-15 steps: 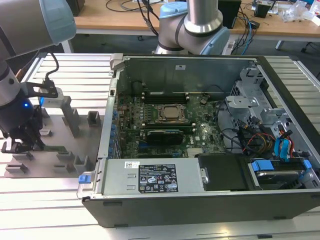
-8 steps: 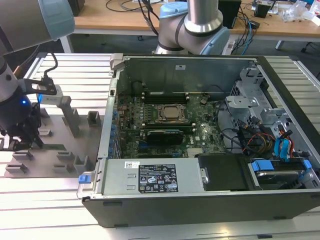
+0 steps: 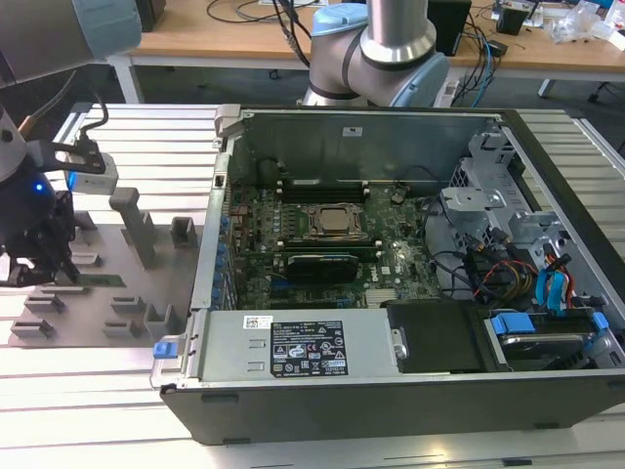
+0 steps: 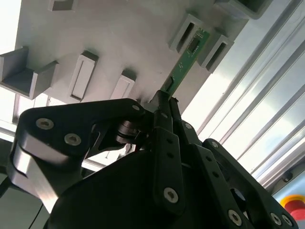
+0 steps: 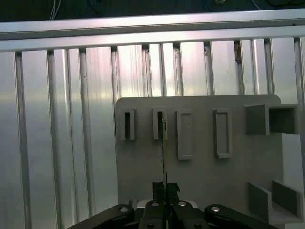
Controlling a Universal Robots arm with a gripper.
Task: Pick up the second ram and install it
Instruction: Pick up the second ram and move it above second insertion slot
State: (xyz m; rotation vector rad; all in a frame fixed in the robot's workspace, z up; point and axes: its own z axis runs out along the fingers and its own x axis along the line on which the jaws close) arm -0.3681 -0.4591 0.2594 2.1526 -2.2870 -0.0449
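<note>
The second ram (image 3: pixel 101 280) is a thin green stick lying low over the grey holder plate (image 3: pixel 109 256) at the exterior view's left. My gripper (image 3: pixel 66 277) is shut on its near end. In the second wrist view the black fingers (image 4: pixel 164 114) pinch the ram (image 4: pixel 188 59), whose far end sits between two grey holder blocks (image 4: pixel 183 32). In the first wrist view the ram (image 5: pixel 164 155) shows edge-on, running from my gripper (image 5: pixel 165 187) to a holder slot (image 5: pixel 158 125). Whether it rests in the slot or is lifted, I cannot tell.
The open computer case (image 3: pixel 342 357) stands to the exterior view's right of the plate, with the CPU socket (image 3: pixel 332 222) and memory slots (image 3: pixel 322 184) inside. A tall grey block (image 3: pixel 132 223) and several low holder blocks stand on the plate. Ribbed aluminium table (image 5: pixel 62 119) surrounds it.
</note>
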